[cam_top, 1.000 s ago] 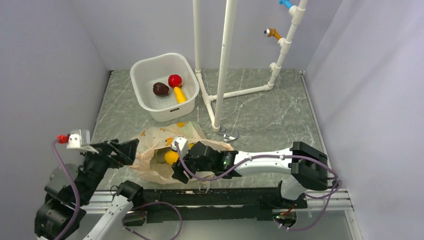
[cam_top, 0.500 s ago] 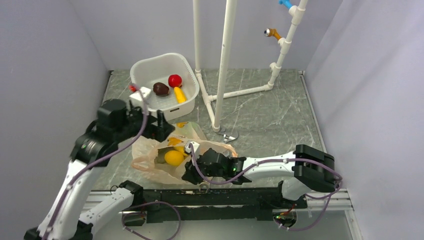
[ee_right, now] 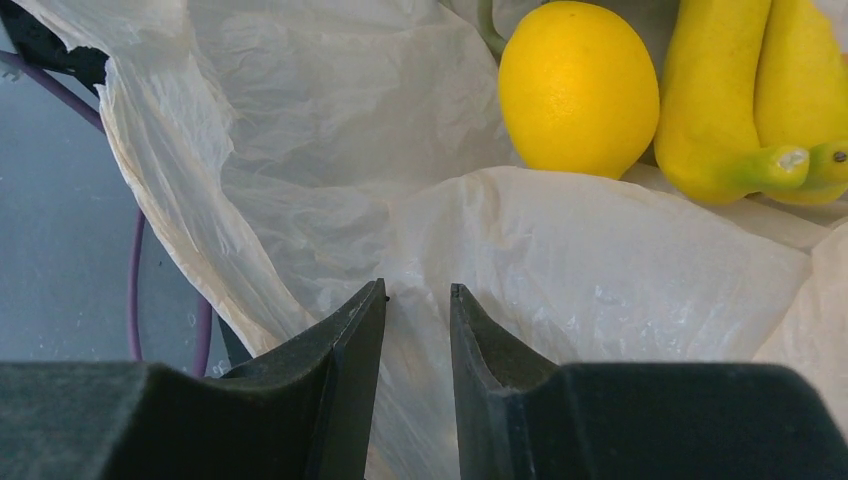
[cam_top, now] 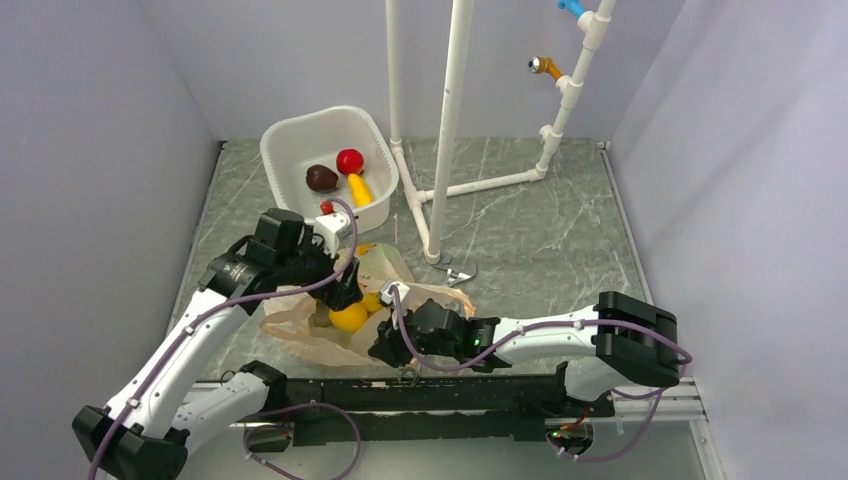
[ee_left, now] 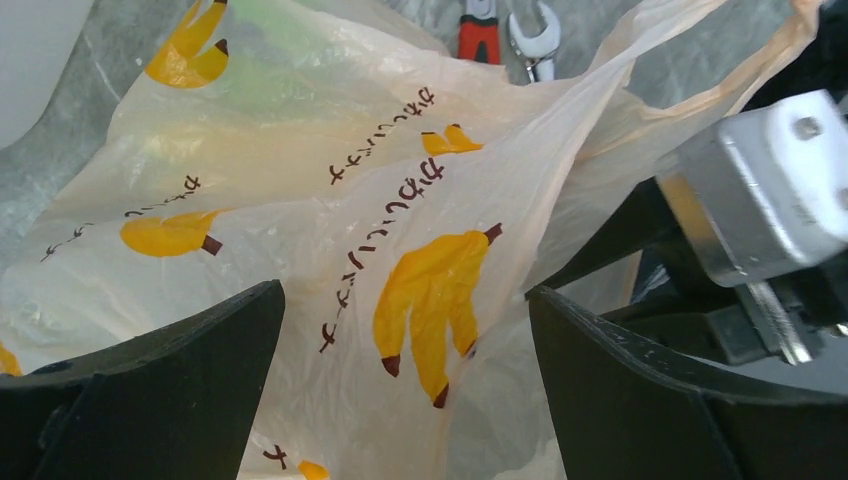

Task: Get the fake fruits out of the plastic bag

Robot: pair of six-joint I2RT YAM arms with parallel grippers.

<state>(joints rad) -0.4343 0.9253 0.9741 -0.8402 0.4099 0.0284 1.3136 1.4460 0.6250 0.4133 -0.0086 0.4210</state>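
Note:
The plastic bag [cam_top: 300,322] lies crumpled at the table's near left, mouth toward the right arm. In the right wrist view a yellow-orange ball [ee_right: 578,88] and a yellow banana bunch [ee_right: 720,100] lie inside the bag [ee_right: 330,150]. The ball also shows from above [cam_top: 348,317]. A green shape [ee_left: 265,60] shows through the film at the far end. My left gripper [cam_top: 343,287] hangs open just above the bag [ee_left: 300,180], jaws wide [ee_left: 403,292], holding nothing. My right gripper [cam_top: 385,347] is part open at the bag's near edge [ee_right: 418,290].
A white tub [cam_top: 285,135] behind the bag holds a maroon fruit [cam_top: 321,177], a red ball [cam_top: 349,161] and a yellow piece [cam_top: 358,189]. A white pipe frame [cam_top: 445,120] stands centre. Pliers and a wrench [cam_top: 458,270] lie right of the bag.
My left arm swung from the near left corner up past the tub and came down over the bag, jaws open. My right gripper shifted slightly right, still on the bag's edge.

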